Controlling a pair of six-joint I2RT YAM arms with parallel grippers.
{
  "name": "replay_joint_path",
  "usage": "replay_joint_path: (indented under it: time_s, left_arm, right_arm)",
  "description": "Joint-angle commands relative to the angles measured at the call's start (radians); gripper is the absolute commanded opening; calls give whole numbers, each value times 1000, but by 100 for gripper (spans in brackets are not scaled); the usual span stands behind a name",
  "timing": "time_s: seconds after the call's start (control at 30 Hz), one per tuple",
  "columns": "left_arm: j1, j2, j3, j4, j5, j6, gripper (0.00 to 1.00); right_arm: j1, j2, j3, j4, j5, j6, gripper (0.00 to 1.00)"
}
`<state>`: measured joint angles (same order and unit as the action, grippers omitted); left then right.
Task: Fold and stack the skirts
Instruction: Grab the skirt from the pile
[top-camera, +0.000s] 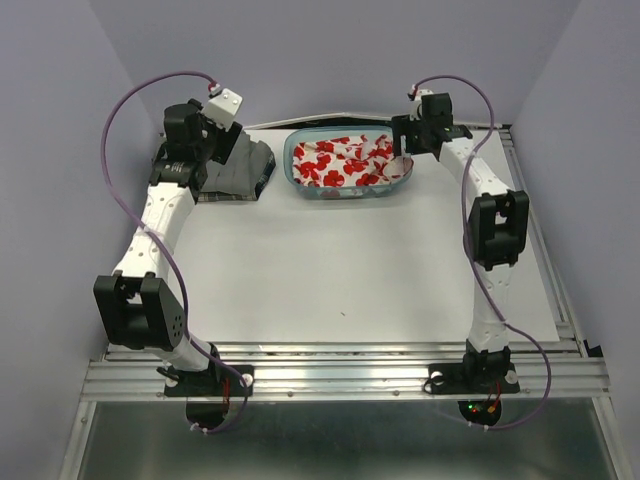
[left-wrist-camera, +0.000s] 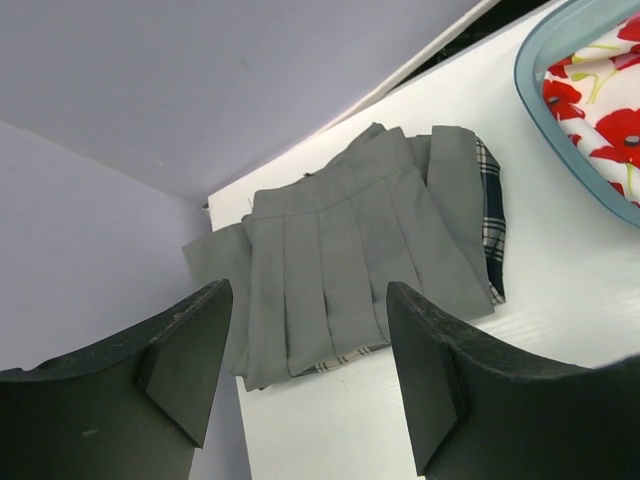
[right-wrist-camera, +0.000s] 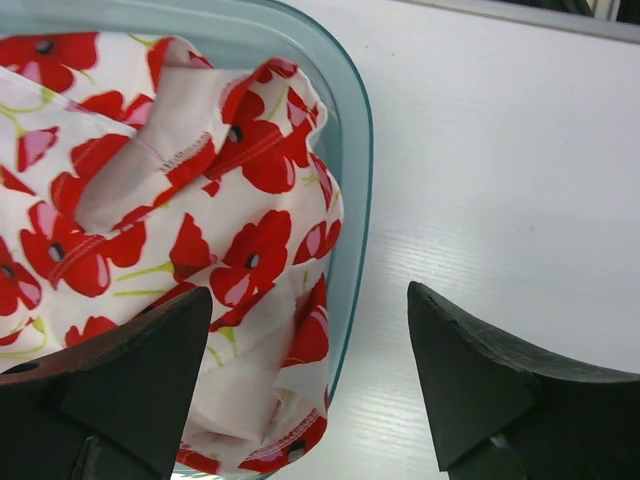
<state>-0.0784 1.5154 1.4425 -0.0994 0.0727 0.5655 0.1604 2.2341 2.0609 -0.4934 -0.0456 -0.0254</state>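
Judging from the bench (top-camera: 350, 270), two skirts look done, the grey skirt (left-wrist-camera: 340, 260) folded atop the plaid skirt (left-wrist-camera: 489, 200) at far left, while the red-print skirt (right-wrist-camera: 200, 200) lies crumpled in the basket (right-wrist-camera: 355, 170) under the right claw (right-wrist-camera: 310, 390), wide and empty like the left claw (left-wrist-camera: 310, 370).

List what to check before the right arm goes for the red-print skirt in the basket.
1. Right gripper open and empty: ok.
2. Right gripper centred over the red skirt: not ok. It straddles the rim of the basket, with one finger over the table.
3. Red skirt free to lift: ok. It lies bunched in the basket with nothing on it.
4. Grey skirt folded on the plaid skirt: ok. The plaid edge shows underneath.
5. Left gripper open and empty: ok.
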Motion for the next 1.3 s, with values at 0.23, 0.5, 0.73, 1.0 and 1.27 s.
replay_joint_path:
  time_s: [0.23, 0.5, 0.73, 1.0, 1.27]
  left_arm:
    - [-4, -4, -1, 13, 53, -75, 74]
    - [-4, -9, -11, 7, 64, -105, 75]
    - [-4, -6, -22, 9, 55, -125, 75]
    - [-4, 8, -30, 20, 55, -145, 75]
    - [-3, 31, -31, 33, 36, -162, 75]
  right_arm:
    - [68, 2, 50, 174, -261, 82, 85]
    - [123, 183, 102, 159, -273, 107, 84]
    - [172, 355, 265, 70, -111, 70, 79]
    - [172, 568, 450, 142, 95, 74, 18]
    - [172, 471, 374, 522, 67, 108, 1]
